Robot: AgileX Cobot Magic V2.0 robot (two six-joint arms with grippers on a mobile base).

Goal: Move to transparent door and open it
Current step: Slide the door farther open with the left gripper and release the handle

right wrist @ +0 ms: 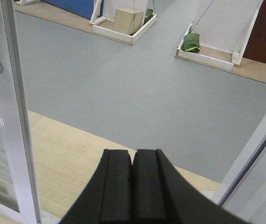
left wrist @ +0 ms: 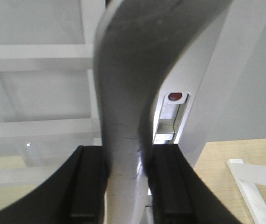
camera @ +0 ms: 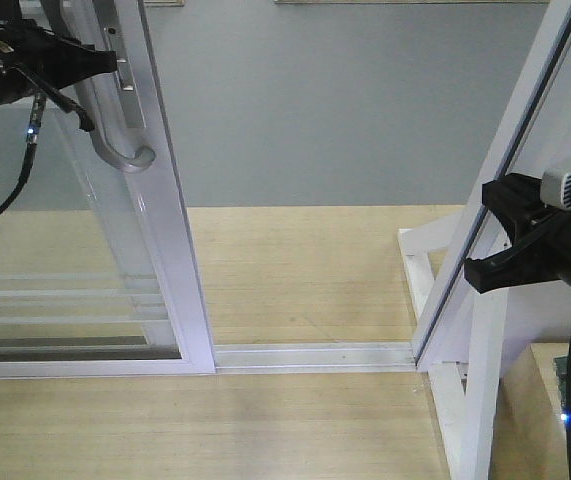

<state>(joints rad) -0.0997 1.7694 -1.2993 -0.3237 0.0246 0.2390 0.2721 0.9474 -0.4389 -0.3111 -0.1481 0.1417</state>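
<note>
The transparent door (camera: 180,260), clear glass with thin white bars in a glossy white frame, stands at the left in the front view. Its curved grey handle (camera: 115,140) runs down the right edge. My left gripper (camera: 105,65) is shut on that handle near the top. In the left wrist view the handle (left wrist: 128,93) passes between the two black fingers (left wrist: 88,186), which press on both sides of it. My right gripper (camera: 480,272) hangs at the right, shut on nothing, pads together (right wrist: 133,161). The right wrist view also shows the door frame (right wrist: 18,140) at the left.
A slanted white post frame (camera: 510,150) stands right beside my right arm. A white floor track (camera: 315,355) runs between the door and the post. Beyond lies grey floor, with a cardboard box (right wrist: 128,19) and a green object (right wrist: 191,43) in white floor frames.
</note>
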